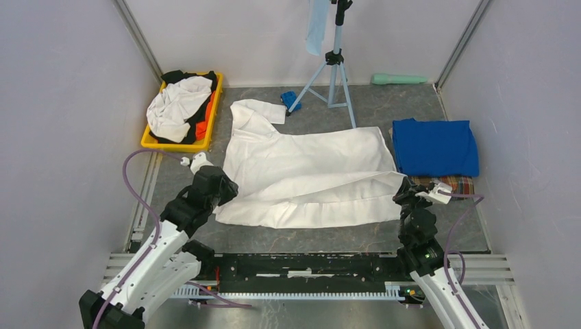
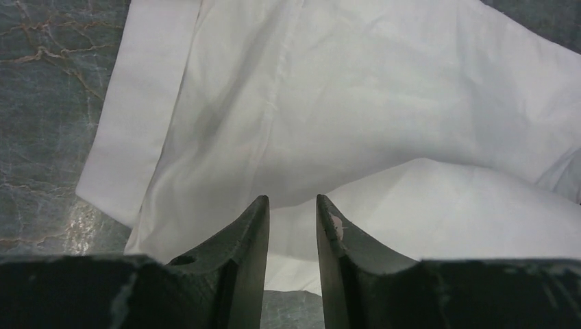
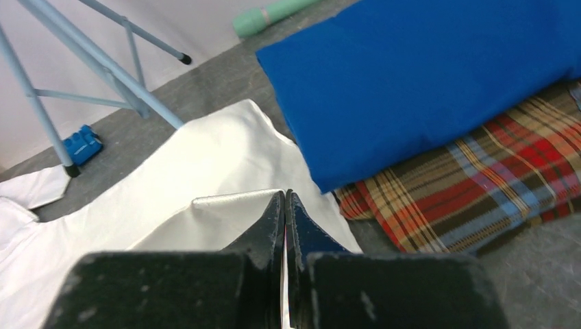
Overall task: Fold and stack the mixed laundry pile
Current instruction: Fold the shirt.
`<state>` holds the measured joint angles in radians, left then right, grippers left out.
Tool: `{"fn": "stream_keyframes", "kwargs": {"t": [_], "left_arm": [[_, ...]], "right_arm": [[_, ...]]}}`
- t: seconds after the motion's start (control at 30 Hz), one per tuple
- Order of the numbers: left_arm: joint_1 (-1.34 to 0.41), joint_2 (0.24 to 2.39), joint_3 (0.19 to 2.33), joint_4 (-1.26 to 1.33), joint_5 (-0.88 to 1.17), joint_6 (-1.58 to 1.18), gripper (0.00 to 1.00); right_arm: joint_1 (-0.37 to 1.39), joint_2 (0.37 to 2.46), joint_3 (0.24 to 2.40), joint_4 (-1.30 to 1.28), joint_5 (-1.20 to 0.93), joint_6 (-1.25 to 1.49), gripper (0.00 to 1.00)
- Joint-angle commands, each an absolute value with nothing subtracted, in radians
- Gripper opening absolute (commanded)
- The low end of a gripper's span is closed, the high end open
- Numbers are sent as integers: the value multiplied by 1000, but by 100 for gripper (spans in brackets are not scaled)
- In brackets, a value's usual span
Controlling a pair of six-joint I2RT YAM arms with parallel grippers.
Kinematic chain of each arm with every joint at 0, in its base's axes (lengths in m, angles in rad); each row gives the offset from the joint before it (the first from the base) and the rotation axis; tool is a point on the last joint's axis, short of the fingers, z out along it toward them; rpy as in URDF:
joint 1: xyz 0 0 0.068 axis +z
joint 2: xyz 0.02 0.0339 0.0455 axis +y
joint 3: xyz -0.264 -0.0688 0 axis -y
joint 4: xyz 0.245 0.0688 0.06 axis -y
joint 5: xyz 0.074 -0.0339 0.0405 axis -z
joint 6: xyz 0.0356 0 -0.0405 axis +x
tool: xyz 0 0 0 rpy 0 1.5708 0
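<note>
A large white shirt [image 1: 308, 171] [image 2: 342, 103] [image 3: 205, 171] lies spread across the middle of the table, its near edge folded over. My left gripper [image 1: 226, 197] [image 2: 292, 202] hovers at the shirt's left side, jaws a little apart with nothing between them. My right gripper [image 1: 405, 195] [image 3: 285, 195] is shut on the shirt's folded right edge. To its right a folded royal-blue T-shirt [image 1: 435, 147] [image 3: 425, 82] rests on a red-green plaid cloth [image 1: 445, 184] [image 3: 479, 178]. More of the pile, white, black and orange garments [image 1: 175, 106], fills a yellow bin [image 1: 211, 120].
A pale-blue tripod [image 1: 334, 68] stands at the back with a narrow pale-blue cloth [image 1: 317, 24] hanging from it. A small bright-blue object [image 1: 290, 99] sits by its foot. A green cylinder [image 1: 397, 79] lies against the back wall. Walls close in on both sides.
</note>
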<state>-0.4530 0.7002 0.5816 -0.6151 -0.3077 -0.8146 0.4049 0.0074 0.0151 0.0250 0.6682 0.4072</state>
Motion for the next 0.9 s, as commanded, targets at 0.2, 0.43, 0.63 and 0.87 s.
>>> {"fn": "stream_keyframes", "kwargs": {"t": [0.2,0.43,0.63,0.87], "left_arm": [[-452,885,600,-419,-151,-766,36],[-459,983,580,-383,-5,-642,34],[-463,1031,534,-411,-21,-646,31],[-464,1001,493,-473,-164,-702,26]], "right_arm": [[404,-157,-159,-50,700,522,0],[404,-150,-150,-81,627,511,0],[405,-157,-137,-164,658,595,0],[405,-157,-118,-247,678,705,21]]}}
